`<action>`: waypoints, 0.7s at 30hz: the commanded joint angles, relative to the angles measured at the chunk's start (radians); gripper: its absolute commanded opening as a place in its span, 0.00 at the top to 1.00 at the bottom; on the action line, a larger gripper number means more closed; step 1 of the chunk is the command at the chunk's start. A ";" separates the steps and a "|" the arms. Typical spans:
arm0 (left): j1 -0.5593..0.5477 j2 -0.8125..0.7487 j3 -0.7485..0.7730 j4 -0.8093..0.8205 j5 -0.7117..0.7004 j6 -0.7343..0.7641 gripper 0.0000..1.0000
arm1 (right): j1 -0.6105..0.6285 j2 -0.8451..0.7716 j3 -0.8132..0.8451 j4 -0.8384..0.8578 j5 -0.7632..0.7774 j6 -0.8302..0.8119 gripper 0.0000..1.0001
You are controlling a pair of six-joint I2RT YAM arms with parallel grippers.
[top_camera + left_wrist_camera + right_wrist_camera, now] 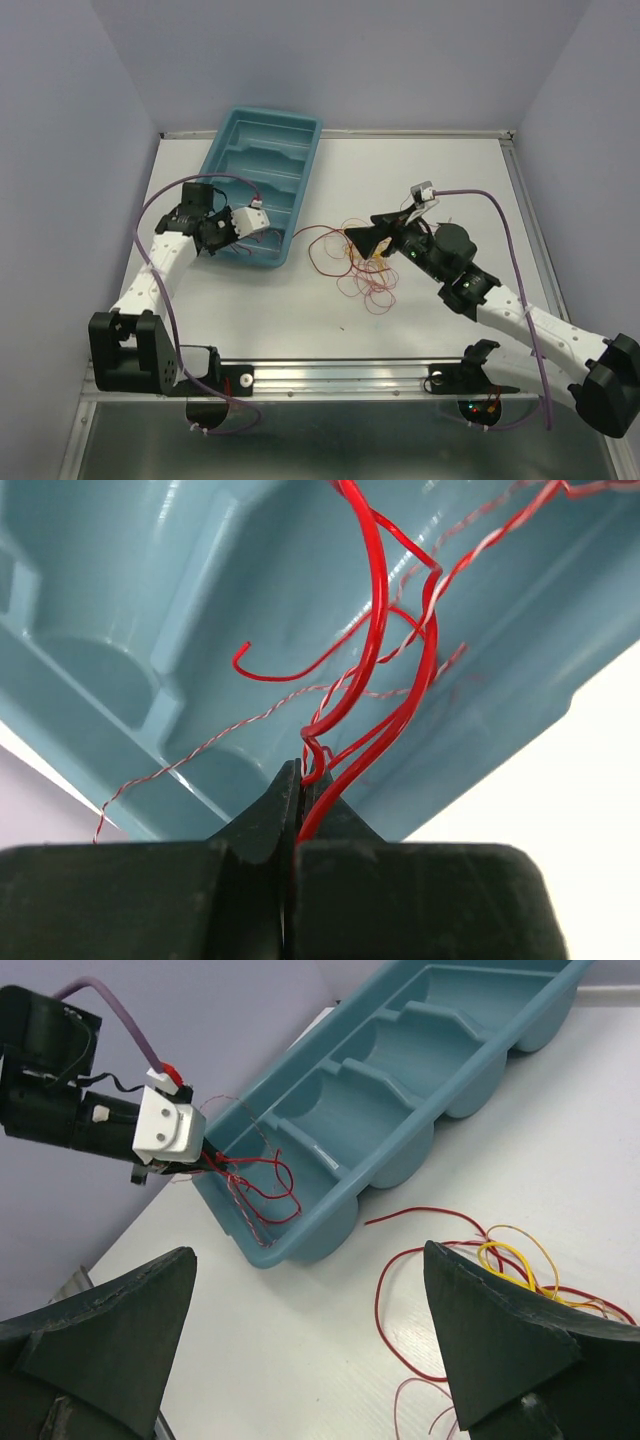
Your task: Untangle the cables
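The left end effector (298, 785) is clamped on a few red wires (376, 630) that trail into the teal tray's (265, 140) near compartment. Most cables (362, 268), red and yellow, lie knotted mid-desk (450, 170) beside the right end effector (310, 1255), which is spread wide and empty. Separating seems barely begun.

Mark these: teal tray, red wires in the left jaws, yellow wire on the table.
Teal plastic compartment tray (400, 1160): right wrist view, outer side wall.
Thin red wires (380, 590): left wrist view, thickest strand, upper curve.
Thin yellow wire (500, 1246): right wrist view, top of loop.
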 commanded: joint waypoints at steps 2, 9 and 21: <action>-0.004 0.188 0.221 -0.328 -0.051 0.236 1.00 | 0.007 0.016 -0.002 0.035 -0.012 -0.001 0.00; -0.044 0.455 0.352 -0.343 -0.196 0.149 1.00 | 0.007 0.027 0.002 0.033 -0.018 -0.001 0.00; -0.108 0.426 0.294 -0.229 -0.195 0.155 0.67 | 0.009 0.019 0.002 0.033 -0.028 -0.003 0.00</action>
